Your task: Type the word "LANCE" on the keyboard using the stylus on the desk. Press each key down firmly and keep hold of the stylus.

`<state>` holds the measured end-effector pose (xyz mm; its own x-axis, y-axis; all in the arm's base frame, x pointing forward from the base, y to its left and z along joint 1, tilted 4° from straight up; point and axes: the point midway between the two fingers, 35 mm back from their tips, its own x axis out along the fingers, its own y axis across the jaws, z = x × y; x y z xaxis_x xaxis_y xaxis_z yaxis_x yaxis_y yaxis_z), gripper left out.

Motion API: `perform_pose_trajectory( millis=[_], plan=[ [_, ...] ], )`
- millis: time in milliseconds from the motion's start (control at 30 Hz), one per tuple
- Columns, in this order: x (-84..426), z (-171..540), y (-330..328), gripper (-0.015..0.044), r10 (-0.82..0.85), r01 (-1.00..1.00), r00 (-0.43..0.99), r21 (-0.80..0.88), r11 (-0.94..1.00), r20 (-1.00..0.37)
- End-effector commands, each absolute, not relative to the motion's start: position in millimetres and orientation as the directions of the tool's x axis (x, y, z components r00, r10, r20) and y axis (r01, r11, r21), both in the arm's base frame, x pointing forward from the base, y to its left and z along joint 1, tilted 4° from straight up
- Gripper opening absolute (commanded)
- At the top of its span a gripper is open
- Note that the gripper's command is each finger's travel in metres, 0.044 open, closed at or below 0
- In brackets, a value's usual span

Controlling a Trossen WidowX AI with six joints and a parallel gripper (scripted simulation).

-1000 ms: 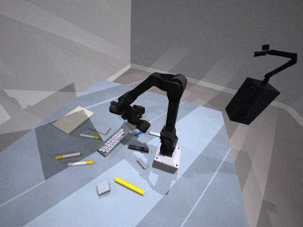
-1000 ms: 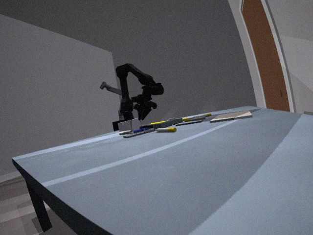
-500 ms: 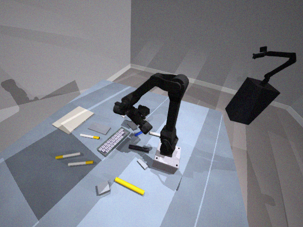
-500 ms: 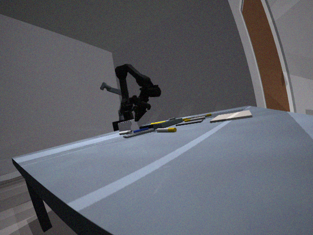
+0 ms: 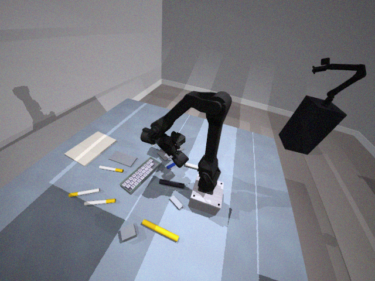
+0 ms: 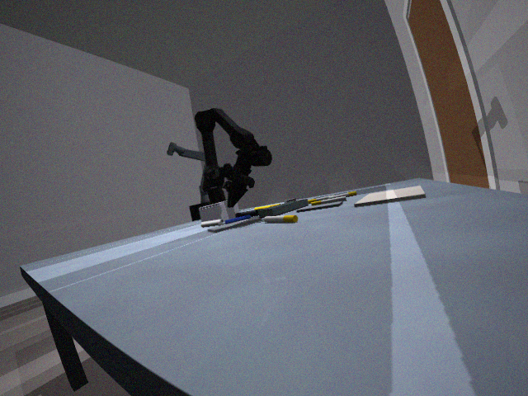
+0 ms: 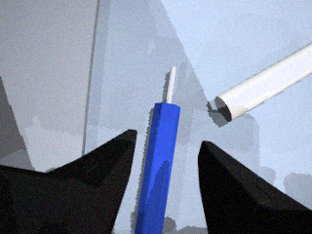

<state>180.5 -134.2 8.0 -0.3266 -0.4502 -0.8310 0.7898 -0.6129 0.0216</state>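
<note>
The stylus, a blue hexagonal barrel with a thin white tip [image 5: 170,165] [image 6: 237,219] [image 7: 161,161], lies on the desk beside the arm's base. My gripper [image 7: 168,143] [image 6: 231,205] is open and points down over it. In the wrist view the barrel runs between the two separated fingers, touching neither, with its tip pointing up the picture. The fingertips are hidden behind the gripper body in the top view. The keyboard [image 5: 140,175] [image 6: 283,208], grey-green with pale keys, lies beyond the stylus; it is out of the wrist view.
A white rod [image 5: 191,165] [image 7: 268,80] lies near the stylus tip. A black bar [image 5: 171,183] lies between keyboard and base. A grey flat piece [image 5: 163,154] lies behind the stylus. A thick yellow rod [image 5: 159,230], a cream board [image 5: 91,148] and several white-and-yellow rods lie farther off.
</note>
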Motion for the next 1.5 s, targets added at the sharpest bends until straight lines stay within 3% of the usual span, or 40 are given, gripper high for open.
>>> perform_pose_trajectory(
  millis=[0,1467],
  plan=[
    [179.2,3.3,-134.4,0.0150,-0.452,0.787,-0.330,0.022,-0.616,-0.829],
    [178.7,-29.1,-135.4,0.0150,-0.452,0.787,-0.331,0.022,-0.616,-0.829]
  ],
)
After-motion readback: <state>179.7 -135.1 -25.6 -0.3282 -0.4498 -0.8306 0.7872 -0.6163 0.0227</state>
